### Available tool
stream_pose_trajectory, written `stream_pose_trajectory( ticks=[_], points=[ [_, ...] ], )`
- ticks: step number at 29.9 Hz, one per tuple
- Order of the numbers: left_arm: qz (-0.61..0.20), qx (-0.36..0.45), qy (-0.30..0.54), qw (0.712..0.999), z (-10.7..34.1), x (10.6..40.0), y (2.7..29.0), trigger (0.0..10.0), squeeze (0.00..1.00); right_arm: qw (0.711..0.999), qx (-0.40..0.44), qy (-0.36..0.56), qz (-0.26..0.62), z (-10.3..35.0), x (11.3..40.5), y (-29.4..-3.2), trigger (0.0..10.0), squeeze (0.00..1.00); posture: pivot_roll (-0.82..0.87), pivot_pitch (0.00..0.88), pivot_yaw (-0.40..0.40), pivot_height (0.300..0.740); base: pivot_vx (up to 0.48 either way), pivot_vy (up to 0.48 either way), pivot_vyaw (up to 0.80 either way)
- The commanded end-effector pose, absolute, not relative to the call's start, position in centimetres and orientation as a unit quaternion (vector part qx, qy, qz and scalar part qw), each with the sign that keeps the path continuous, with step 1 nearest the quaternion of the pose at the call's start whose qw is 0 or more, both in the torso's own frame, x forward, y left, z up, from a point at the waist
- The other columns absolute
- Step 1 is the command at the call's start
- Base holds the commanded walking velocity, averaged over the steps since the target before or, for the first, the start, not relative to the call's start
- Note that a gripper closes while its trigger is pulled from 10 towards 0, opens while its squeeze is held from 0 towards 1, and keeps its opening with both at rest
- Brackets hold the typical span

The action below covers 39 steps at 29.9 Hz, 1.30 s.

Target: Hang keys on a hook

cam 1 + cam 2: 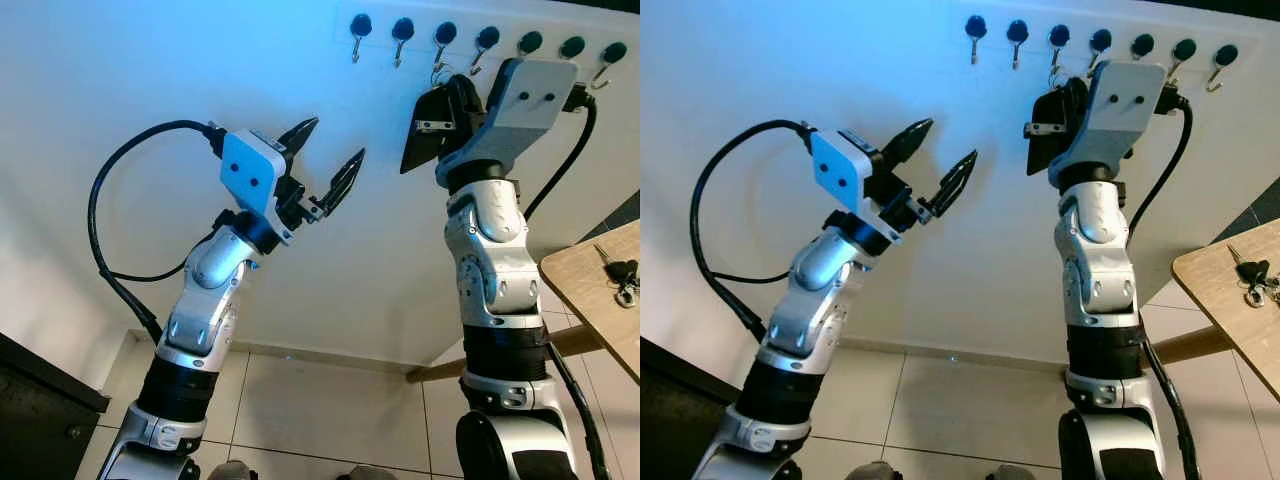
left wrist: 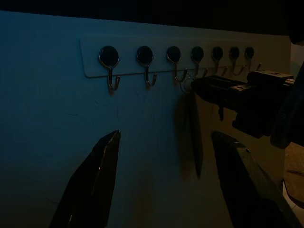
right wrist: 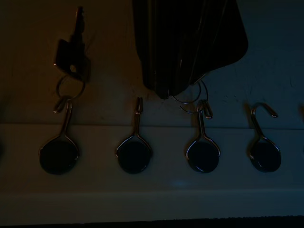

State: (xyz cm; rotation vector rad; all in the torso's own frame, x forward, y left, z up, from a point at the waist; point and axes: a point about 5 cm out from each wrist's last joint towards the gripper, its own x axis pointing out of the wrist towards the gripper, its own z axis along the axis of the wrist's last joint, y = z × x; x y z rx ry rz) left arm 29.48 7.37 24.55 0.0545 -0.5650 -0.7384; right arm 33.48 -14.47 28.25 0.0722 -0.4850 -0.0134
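A white rail of several black-capped hooks [image 1: 403, 30] runs along the wall at the top. My right gripper [image 1: 452, 88] is raised to the third and fourth hooks, its fingers [image 3: 180, 57] shut on a flat black tag on a key ring [image 3: 190, 100]. That ring touches one hook's tip [image 3: 205, 113]. A black-headed key [image 3: 71, 56] hangs by its own ring from a hook two places along. My left gripper [image 1: 338, 138] is open in mid-air, left of and below the rail, with nothing between its fingers.
A wooden table [image 1: 585, 285] juts in at the right, with another bunch of keys [image 1: 622, 275] lying on it. Tiled floor lies below, and a dark cabinet [image 1: 40, 410] stands at the lower left. The outer hooks [image 1: 613, 55] carry nothing.
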Motion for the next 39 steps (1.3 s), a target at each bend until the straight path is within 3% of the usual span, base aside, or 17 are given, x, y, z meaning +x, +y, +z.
stream_pose_trajectory(
  ticks=[1,2,3,7,8,9,10,11,23,24,27,28,39],
  points=[
    [-0.362,0.038,-0.276,0.889,24.7,29.4,7.1,10.0,0.00,0.973,0.043,-0.227,-0.027,27.9,33.6,-15.4,10.0,0.00,0.04,0.110,-0.050,0.740,0.000,0.000,0.00],
    [-0.361,0.038,-0.277,0.890,24.8,29.4,7.1,10.0,0.00,0.972,0.043,-0.231,-0.024,28.0,33.6,-15.3,10.0,0.18,0.04,0.110,-0.051,0.740,0.000,0.000,0.00],
    [-0.361,0.038,-0.277,0.890,24.8,29.4,7.1,10.0,0.00,0.971,0.043,-0.234,-0.022,28.1,33.5,-15.2,10.0,1.00,0.04,0.110,-0.051,0.740,0.000,0.000,0.00],
    [-0.361,0.037,-0.278,0.889,24.8,29.4,7.1,10.0,0.00,0.970,0.043,-0.241,-0.016,28.3,33.4,-15.1,10.0,1.00,0.04,0.110,-0.050,0.740,0.000,0.000,0.00],
    [-0.360,0.037,-0.278,0.890,24.8,29.4,7.1,10.0,0.00,0.968,0.042,-0.245,-0.012,28.4,33.4,-15.0,10.0,0.66,0.04,0.111,-0.050,0.740,0.000,0.000,0.00],
    [-0.360,0.037,-0.278,0.890,24.8,29.4,7.1,10.0,0.00,0.968,0.042,-0.249,-0.008,28.4,33.3,-14.9,10.0,0.52,0.04,0.111,-0.050,0.740,0.000,0.000,0.00],
    [-0.360,0.037,-0.278,0.890,24.8,29.4,7.1,10.0,0.00,0.968,0.042,-0.249,-0.008,28.4,33.3,-14.9,10.0,0.52,0.04,0.111,-0.050,0.740,0.000,0.000,0.00],
    [-0.360,0.037,-0.278,0.890,24.8,29.4,7.1,10.0,0.00,0.966,0.042,-0.253,-0.003,28.5,33.2,-14.8,10.0,0.00,0.04,0.111,-0.050,0.740,0.000,0.000,0.00],
    [-0.360,0.035,-0.279,0.890,24.9,29.4,7.1,10.0,0.00,0.965,0.027,-0.261,0.030,27.9,32.6,-14.0,10.0,0.00,0.05,0.113,-0.050,0.740,0.000,0.000,0.00],
    [-0.360,0.035,-0.279,0.890,24.9,29.4,7.1,10.0,0.00,0.965,0.025,-0.260,0.033,27.8,32.6,-13.9,10.0,0.42,0.05,0.114,-0.049,0.740,0.000,0.000,0.00],
    [-0.361,0.034,-0.279,0.889,24.9,29.4,7.0,10.0,0.00,0.965,0.016,-0.260,0.033,27.7,32.4,-13.9,10.0,0.38,0.05,0.114,-0.049,0.740,0.000,0.000,0.00],
    [-0.361,0.034,-0.279,0.889,24.9,29.4,7.0,10.0,0.00,0.965,0.013,-0.262,0.034,27.6,32.3,-13.8,10.0,0.00,0.05,0.113,-0.047,0.740,0.000,0.000,0.00],
    [-0.362,0.030,-0.278,0.889,24.8,29.3,7.0,10.0,0.00,0.963,0.006,-0.266,0.042,25.9,30.6,-13.8,10.0,0.00,0.04,0.116,-0.044,0.740,0.000,0.000,0.00]
  ],
)
